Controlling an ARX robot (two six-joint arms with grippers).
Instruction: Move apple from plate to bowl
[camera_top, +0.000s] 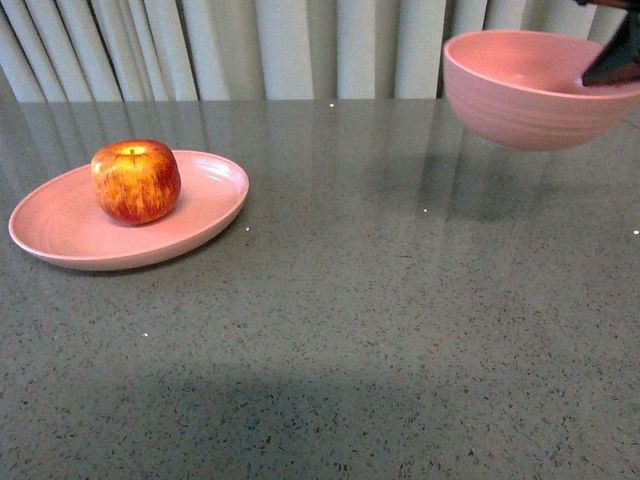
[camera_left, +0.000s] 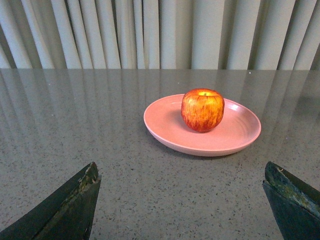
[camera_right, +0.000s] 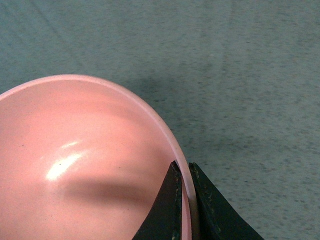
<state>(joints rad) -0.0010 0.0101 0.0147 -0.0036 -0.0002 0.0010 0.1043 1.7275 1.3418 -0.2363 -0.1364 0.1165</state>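
Observation:
The red apple (camera_top: 136, 181) with yellow streaks sits on the shallow oval pink plate (camera_top: 60, 235) at the left of the table. The left wrist view shows the apple (camera_left: 202, 110) on the plate (camera_left: 165, 127) ahead of my open, empty left gripper (camera_left: 182, 192), which is short of the plate. The deep pink bowl (camera_top: 525, 95) hangs above the table at the far right, empty. My right gripper (camera_top: 612, 68) is shut on its rim, one finger inside and one outside (camera_right: 183, 172). The bowl (camera_right: 75, 165) fills the lower left of the right wrist view.
A grey speckled table (camera_top: 350, 330) spreads between the plate and the bowl. Pale curtains (camera_top: 300, 45) hang behind the table's far edge. The bowl's shadow (camera_top: 480, 195) lies on the table beneath it.

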